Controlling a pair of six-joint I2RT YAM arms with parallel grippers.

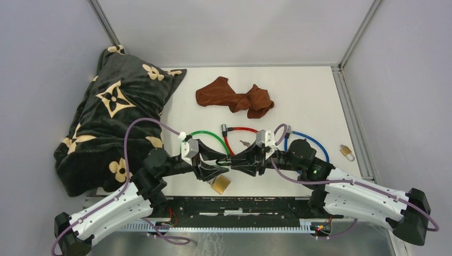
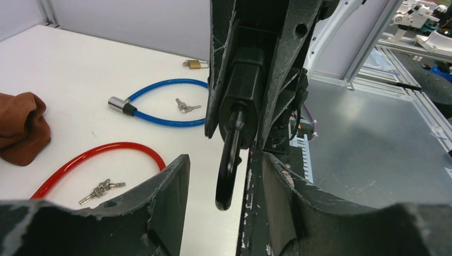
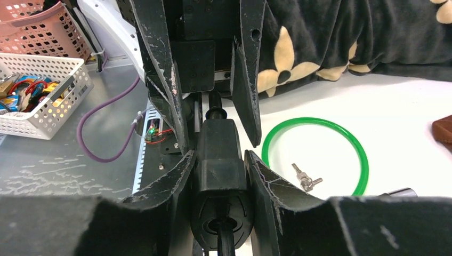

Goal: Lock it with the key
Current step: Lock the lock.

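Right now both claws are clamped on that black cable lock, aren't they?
Not both. Only the right gripper is clamped on the black cable lock. The left gripper stands open, its fingers spread apart, as the left wrist view shows.

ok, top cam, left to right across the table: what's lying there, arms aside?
Floral blanket → green cable lock → red cable lock → blue cable lock → small brass padlock. The brown cloth lies behind the green and red loops and the gold padlock in front of them, so they are left out.
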